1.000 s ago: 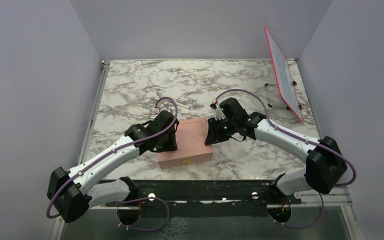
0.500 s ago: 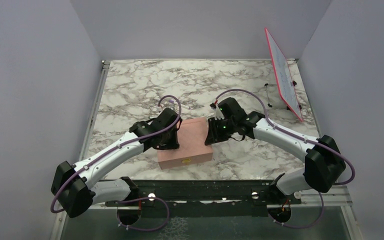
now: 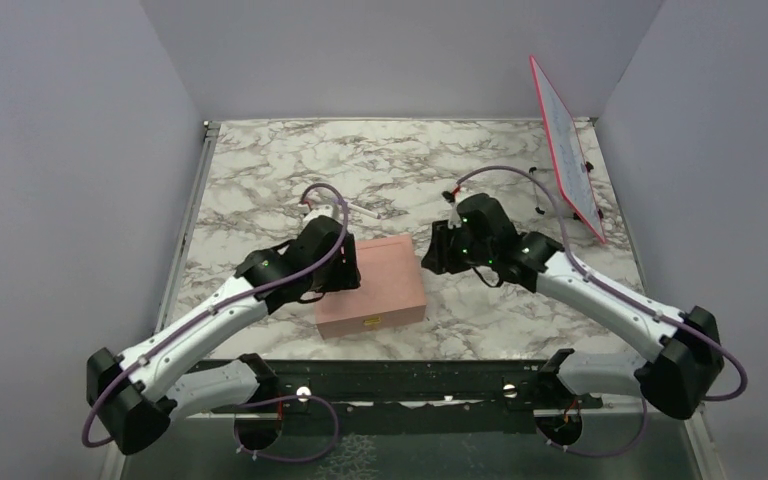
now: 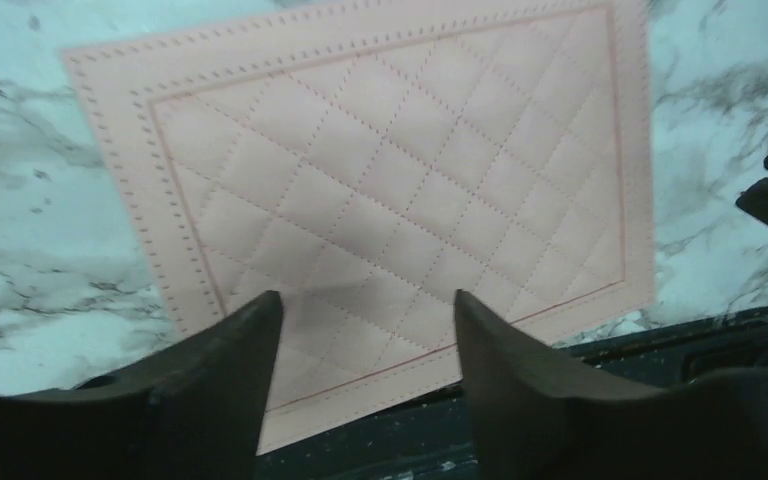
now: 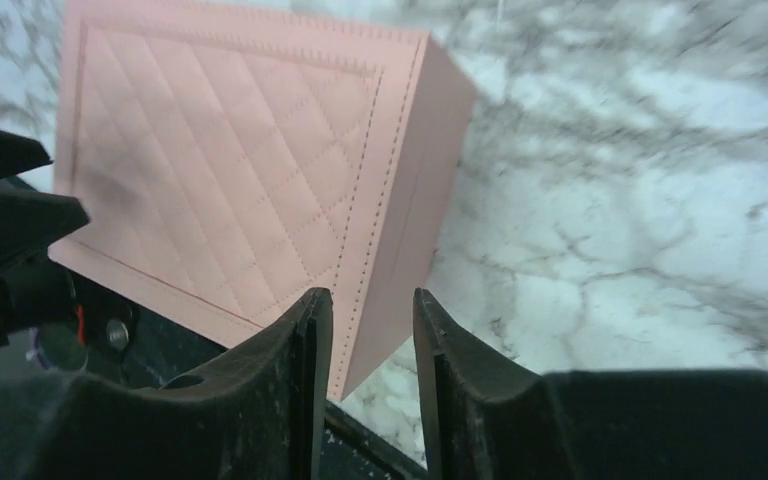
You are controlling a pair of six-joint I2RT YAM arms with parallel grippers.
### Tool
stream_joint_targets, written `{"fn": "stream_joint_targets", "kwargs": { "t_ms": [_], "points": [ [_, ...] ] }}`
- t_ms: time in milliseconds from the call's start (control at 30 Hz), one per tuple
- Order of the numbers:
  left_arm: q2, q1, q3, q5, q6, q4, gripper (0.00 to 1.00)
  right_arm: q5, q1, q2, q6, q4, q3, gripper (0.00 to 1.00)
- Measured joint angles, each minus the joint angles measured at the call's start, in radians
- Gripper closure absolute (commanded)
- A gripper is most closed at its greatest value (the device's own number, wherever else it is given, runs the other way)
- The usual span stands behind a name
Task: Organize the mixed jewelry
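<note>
Soft, even light is coming down from overhead, laying only a faint shadow on the pink box (image 4: pixel 380 180). The marble table (image 5: pixel 610 200) is smearing with motion blur in the right wrist view.

The closed pink box (image 3: pixel 370 285) fills the lower centre of the top view. The left gripper (image 3: pixel 348 270) crowds its left edge and the right gripper (image 3: pixel 434 254) stands just off its right. The marble table (image 3: pixel 280 165) lies open across the upper half, apart from a thin pen (image 3: pixel 365 212) and a red-framed board (image 3: pixel 567 150) leaning at upper right.
</note>
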Motion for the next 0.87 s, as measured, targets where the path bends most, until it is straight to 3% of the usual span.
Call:
{"fn": "stream_joint_targets", "kwargs": {
  "t_ms": [133, 167, 333, 567, 867],
  "points": [
    [-0.161, 0.003, 0.047, -0.108, 0.051, -0.002, 0.02, 0.117, -0.006, -0.147, -0.023, 0.023, 0.0, 0.47],
    [-0.2, 0.003, 0.069, -0.135, 0.066, 0.001, 0.01, 0.148, -0.006, -0.192, -0.034, 0.029, 0.0, 0.44],
    [-0.343, 0.003, 0.164, -0.261, 0.136, 0.019, 0.01, 0.303, -0.006, -0.384, -0.105, 0.065, 0.003, 0.3],
    [-0.42, 0.003, 0.282, -0.418, 0.241, 0.005, 0.01, 0.472, -0.006, -0.486, -0.199, 0.066, 0.073, 0.12],
    [-0.43, 0.003, 0.352, -0.505, 0.328, -0.025, 0.01, 0.595, -0.006, -0.613, -0.29, 0.103, 0.095, 0.07]
  ]
}}
